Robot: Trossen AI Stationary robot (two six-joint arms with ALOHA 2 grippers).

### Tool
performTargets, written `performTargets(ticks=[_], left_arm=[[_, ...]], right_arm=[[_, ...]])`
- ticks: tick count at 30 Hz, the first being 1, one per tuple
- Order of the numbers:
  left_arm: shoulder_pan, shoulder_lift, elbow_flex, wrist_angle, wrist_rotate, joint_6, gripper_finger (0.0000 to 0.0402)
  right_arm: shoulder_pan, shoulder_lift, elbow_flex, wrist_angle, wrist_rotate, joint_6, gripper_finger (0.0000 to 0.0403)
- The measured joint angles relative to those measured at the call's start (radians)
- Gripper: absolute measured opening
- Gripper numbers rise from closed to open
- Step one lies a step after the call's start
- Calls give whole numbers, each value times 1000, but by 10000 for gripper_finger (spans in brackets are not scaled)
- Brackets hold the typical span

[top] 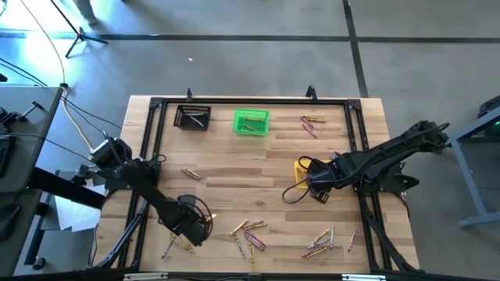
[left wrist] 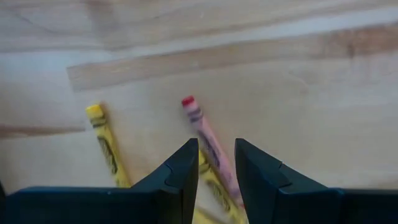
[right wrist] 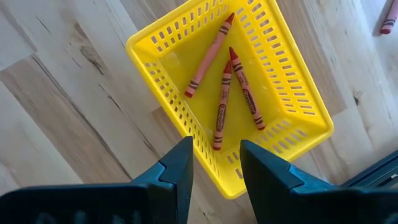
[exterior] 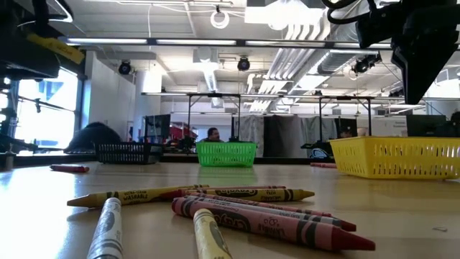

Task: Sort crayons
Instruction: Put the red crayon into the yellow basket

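Crayons lie closest to the low camera, a loose heap of red, yellow and grey sticks crossing one another on the bare wood of the table. Seen from above, that heap sits at about 6 o'clock on the table, with a second scatter toward 5 o'clock, two stray crayons near 9 o'clock and a few at 1 o'clock. My left gripper hangs low over the 7 o'clock corner, its jaws parted and holding nothing; a red crayon runs between the two fingers and a yellow crayon lies just beside it. My right gripper hovers at 3 o'clock, directly above the near rim of the yellow bin, jaws likewise apart and empty. Three red crayons rest on the floor of that bin, two of them touching at their tips. Along the far edge, the green bin stands at 12 o'clock with a couple of crayons inside, and the black bin at 11 o'clock holds at least one. Beyond the table the low view shows a room with desks and a seated person far off.
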Motion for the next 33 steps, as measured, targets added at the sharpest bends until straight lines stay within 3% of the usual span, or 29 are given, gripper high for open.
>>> performTargets(ticks=[18,25,33], left_arm=[[2,84,3,17,11,-28,89],[2,82,3,44,9,-11,10],[45,72,16,74,-44,99,3]], right_arm=[[0,0,0,-12,-10,9,119],[0,-32,6,-29,-11,40,119],[0,-163,74,-32,51,65,119]])
